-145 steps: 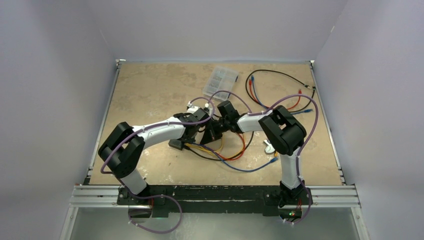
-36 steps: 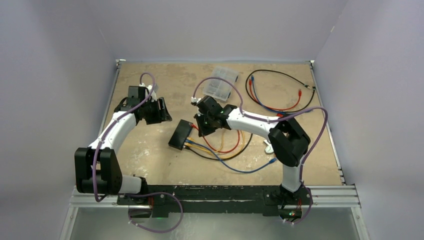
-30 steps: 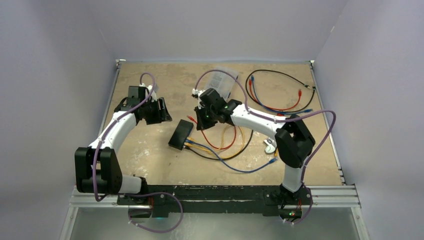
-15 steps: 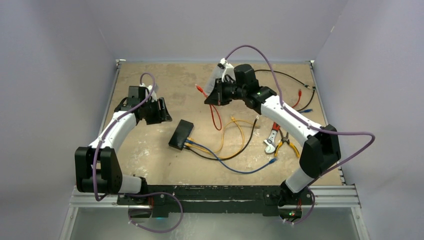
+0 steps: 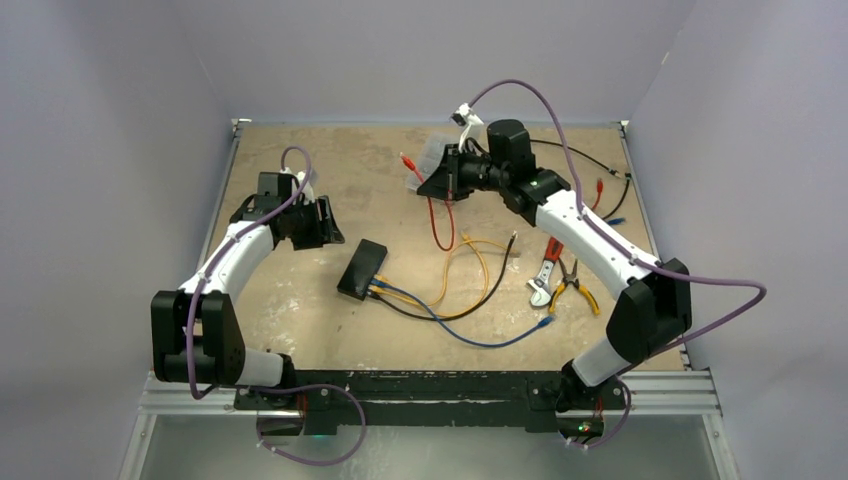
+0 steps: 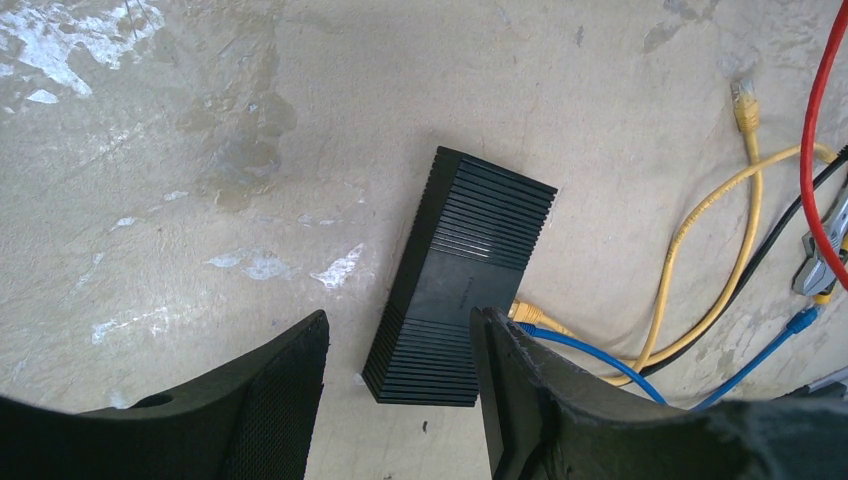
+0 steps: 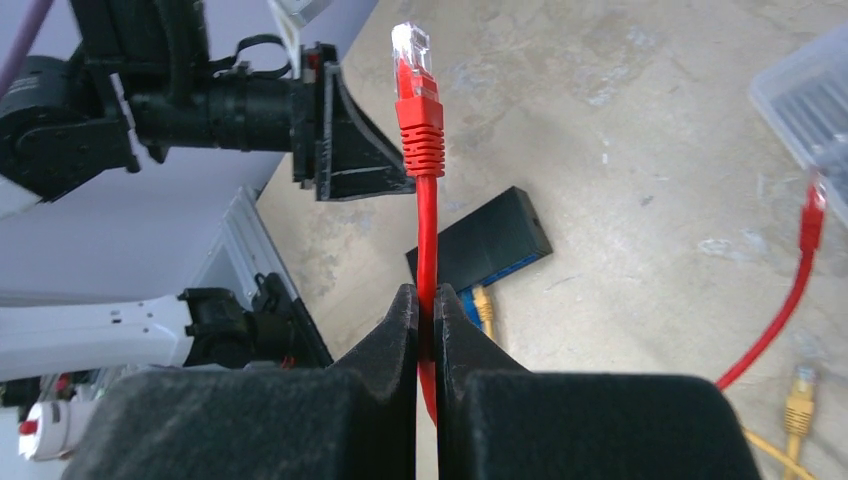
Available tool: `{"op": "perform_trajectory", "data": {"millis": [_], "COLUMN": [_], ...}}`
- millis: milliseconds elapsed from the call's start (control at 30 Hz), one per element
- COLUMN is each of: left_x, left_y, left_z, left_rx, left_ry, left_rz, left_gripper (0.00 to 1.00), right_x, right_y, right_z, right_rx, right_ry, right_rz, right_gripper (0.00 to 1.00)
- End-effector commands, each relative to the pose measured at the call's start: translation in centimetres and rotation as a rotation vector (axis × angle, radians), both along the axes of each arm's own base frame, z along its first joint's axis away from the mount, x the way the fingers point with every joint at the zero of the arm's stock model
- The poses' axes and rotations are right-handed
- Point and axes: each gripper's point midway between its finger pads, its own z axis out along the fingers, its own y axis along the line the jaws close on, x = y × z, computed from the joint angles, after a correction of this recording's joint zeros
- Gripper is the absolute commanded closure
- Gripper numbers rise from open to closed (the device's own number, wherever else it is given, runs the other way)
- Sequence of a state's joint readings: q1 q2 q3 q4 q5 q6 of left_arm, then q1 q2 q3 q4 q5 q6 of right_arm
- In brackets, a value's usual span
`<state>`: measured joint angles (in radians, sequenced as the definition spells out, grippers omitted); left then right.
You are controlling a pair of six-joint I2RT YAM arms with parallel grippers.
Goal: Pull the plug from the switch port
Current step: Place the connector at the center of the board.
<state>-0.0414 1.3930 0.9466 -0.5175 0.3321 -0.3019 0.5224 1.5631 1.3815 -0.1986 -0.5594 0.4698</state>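
- The switch [image 6: 460, 275] is a flat black rectangular box with fine parallel ribs across both ends of its top and a smooth matte band in the middle.
- It lies flat and slantwise near the middle of the worktop [image 5: 300, 170], a pale, mottled, scuffed board.
- On one long side, near one end, a yellow cable [image 6: 700, 290] and a blue cable [image 6: 590, 350] run into its sockets. A black cable [image 5: 490, 295] loops beside them.
- The plug [image 7: 416, 60] has a clear plastic tip above a ribbed red boot on a thin, glossy red cable [image 5: 437, 215].
- It is held up in the air, pointing upward, well apart from the switch.
- The right fingers [image 7: 390, 350], thick matte black pads, are pressed shut on the red cable just below the boot.
- The left fingers [image 6: 275, 400] have dark, finely textured inner faces. They stand partly apart with nothing between them, raised above the worktop, with the switch seen through the gap.
- A clear plastic compartment case [image 7: 810, 100] lies toward the far edge, close to the right fingers.
- Yellow-handled pliers [image 5: 572, 282] and a metal wrench [image 5: 543, 280] rest to the right of the cable loops.
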Motion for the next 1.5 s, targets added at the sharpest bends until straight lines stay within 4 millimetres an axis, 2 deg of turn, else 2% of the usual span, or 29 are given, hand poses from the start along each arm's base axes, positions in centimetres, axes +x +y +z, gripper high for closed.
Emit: {"op": "perform_trajectory", "data": {"millis": [0, 167, 300, 533, 933, 1033, 1233, 1467], "left_x": [0.4, 0.4, 0.4, 0.4, 0.4, 0.4, 0.4, 0.4], "left_y": [0.1, -0.1, 0.0, 0.0, 0.0, 0.0, 0.1, 0.1], "left_z": [0.2, 0.0, 0.0, 0.0, -0.1, -0.1, -0.2, -0.2], "left_rx": [-0.001, -0.007, -0.004, -0.005, -0.006, -0.004, -0.002, 0.001], "left_ry": [-0.020, -0.013, -0.014, -0.011, -0.008, -0.007, -0.005, -0.004], "left_rz": [-0.010, -0.017, -0.016, -0.017, -0.016, -0.016, -0.014, -0.013], "left_gripper": [0.46, 0.46, 0.46, 0.46, 0.46, 0.46, 0.46, 0.46], "right_x": [1.8, 3.5, 4.9, 7.5, 11.1, 11.8, 13.4, 15.5], "right_y": [-2.1, -5.0, -7.8, -14.0, -24.7, -26.0, -26.8, -27.4], "right_z": [2.3, 1.4, 1.5, 1.8, 0.0, -0.3, -1.3, -4.4], "right_rx": [-0.012, -0.051, -0.091, -0.146, -0.276, -0.306, -0.354, -0.414], "right_ry": [-0.089, -0.088, -0.105, -0.116, -0.057, -0.050, -0.028, 0.038], "right_rz": [-0.094, -0.177, -0.263, -0.424, -0.738, -0.785, -0.816, -0.835], "right_gripper": [1.00, 1.00, 1.00, 1.00, 1.00, 1.00, 1.00, 1.00]}}
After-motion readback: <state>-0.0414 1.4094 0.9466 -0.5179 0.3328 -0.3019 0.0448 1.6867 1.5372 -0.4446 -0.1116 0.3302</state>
